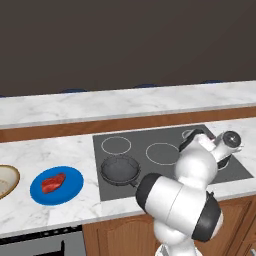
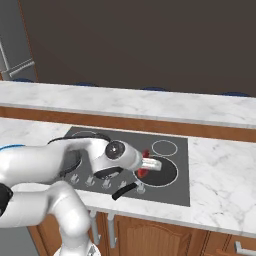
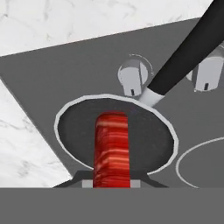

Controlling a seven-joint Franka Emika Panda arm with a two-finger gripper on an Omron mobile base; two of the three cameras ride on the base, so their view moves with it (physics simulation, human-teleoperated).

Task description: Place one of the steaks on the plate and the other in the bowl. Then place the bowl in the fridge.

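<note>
**One steak gripped, one plated**

I saw the gripper (image 2: 146, 164) clamped on a steak (image 3: 112, 148) above the small pan (image 3: 116, 131) at the cooktop's (image 1: 165, 135) front-right corner. Second steak (image 1: 53, 182) lay on the plate (image 1: 56, 185) near the counter's (image 1: 50, 150) front edge.

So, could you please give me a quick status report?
End effector shut on second steak above pan. First steak on plate. Bowl empty, at left.

One red steak (image 1: 53, 183) lies flat on the blue plate (image 1: 70, 191), left of the stove. Second steak (image 3: 112, 148) is pinched edge-on over the right-hand pan. Tan bowl (image 1: 7, 181) sits just left of plate, empty.
</note>
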